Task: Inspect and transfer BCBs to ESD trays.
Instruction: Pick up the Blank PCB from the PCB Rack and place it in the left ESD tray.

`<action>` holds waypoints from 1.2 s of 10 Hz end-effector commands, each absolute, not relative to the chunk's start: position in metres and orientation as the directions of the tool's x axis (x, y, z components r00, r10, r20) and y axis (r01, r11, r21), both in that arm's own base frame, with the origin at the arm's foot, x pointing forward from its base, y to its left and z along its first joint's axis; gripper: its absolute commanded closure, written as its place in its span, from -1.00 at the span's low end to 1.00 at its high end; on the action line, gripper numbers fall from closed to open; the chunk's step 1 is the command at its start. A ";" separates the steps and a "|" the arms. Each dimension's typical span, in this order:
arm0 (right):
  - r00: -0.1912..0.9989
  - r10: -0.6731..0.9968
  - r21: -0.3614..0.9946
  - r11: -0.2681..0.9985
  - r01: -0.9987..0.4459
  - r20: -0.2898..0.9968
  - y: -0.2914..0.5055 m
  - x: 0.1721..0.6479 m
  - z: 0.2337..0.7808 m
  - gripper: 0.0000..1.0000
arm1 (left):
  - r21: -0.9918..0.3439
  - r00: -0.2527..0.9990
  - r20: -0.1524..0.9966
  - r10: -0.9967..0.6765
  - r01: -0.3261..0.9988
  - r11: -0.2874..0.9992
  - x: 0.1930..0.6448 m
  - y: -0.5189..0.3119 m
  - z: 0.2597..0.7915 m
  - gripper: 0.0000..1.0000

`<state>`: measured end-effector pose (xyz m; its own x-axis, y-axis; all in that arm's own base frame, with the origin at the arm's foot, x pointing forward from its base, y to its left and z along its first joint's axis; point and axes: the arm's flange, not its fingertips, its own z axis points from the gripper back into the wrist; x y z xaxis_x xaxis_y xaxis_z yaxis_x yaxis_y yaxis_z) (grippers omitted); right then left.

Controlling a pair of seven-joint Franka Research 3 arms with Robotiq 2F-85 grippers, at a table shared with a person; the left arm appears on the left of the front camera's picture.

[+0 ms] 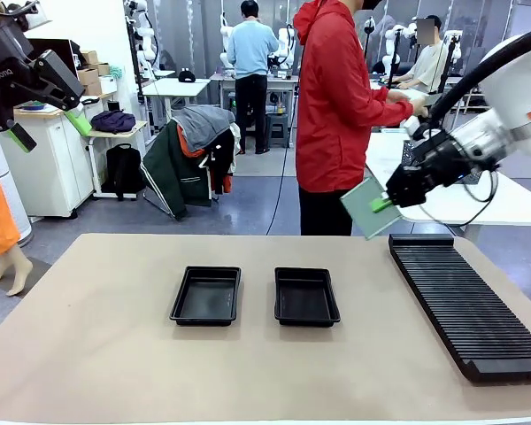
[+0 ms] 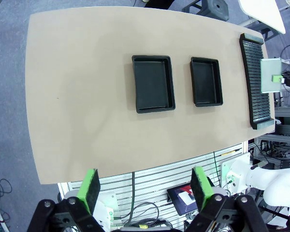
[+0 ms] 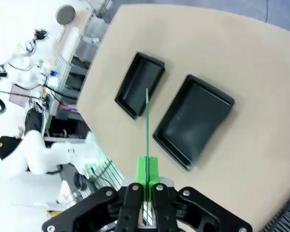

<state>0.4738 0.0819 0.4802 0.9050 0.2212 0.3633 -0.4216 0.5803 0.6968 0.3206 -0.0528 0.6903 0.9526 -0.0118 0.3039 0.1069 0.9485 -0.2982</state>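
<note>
1. Pale grey-green, thin and flat, the rectangular BCB (image 1: 365, 208) is hanging in the air in the front view. It is tilted onto one corner, up near the far end of the long black ribbed rack (image 1: 465, 301). The right gripper (image 1: 382, 204) is clamping the board's right edge between its green pads. The left gripper (image 1: 49, 126) is hovering high at the top left with its fingers spread and nothing between them. Two shallow black plastic ESD trays with raised rims and rounded corners are lying side by side but apart, mid-way across the beige table (image 1: 97, 354). These are the left tray (image 1: 205, 320) and the right tray (image 1: 307, 320). A person in a red jacket (image 1: 336, 97) is standing at the far side.

2. From the left wrist, the left gripper (image 2: 146, 188) is looking down with its green-padded fingers (image 2: 91, 191) held wide apart, grasping nothing. The two trays (image 2: 153, 83) (image 2: 206, 81) are showing their plain dark floors. The BCB (image 2: 269, 76) is appearing as a pale, matte rectangle over the rack (image 2: 255, 104), with a green pad of the right gripper (image 2: 279, 78) on its edge.

3. From the right wrist, the BCB (image 3: 147, 125) is showing edge-on as a thin green line. It is rising straight from the right gripper (image 3: 147, 176), whose pads are pressing on both its faces. Both trays (image 3: 140, 84) (image 3: 193, 121) are lying on the table (image 3: 241, 63) below it.
</note>
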 end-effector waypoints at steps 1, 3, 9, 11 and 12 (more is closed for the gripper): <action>0.915 0.156 0.749 0.531 -0.396 0.372 0.120 0.487 0.454 0.96 | -0.299 0.953 0.303 -0.010 0.105 0.948 0.320 -0.052 0.689 -1.00; 0.928 0.099 0.794 0.490 -0.360 0.360 0.167 0.497 0.424 0.96 | -0.299 0.953 0.303 -0.010 0.105 0.948 0.320 -0.052 0.689 -1.00; 0.981 0.020 0.894 0.408 -0.185 0.194 0.299 0.509 0.346 0.96 | -0.299 0.953 0.303 -0.010 0.105 0.948 0.320 -0.052 0.689 -1.00; 0.990 0.023 0.894 0.426 -0.137 0.141 0.326 0.510 0.333 0.96 | -0.299 0.953 0.303 -0.010 0.105 0.948 0.320 -0.052 0.689 -1.00; 0.993 0.021 0.892 0.437 -0.114 0.117 0.338 0.511 0.329 0.96 | -0.299 0.953 0.303 -0.010 0.105 0.948 0.320 -0.052 0.689 -1.00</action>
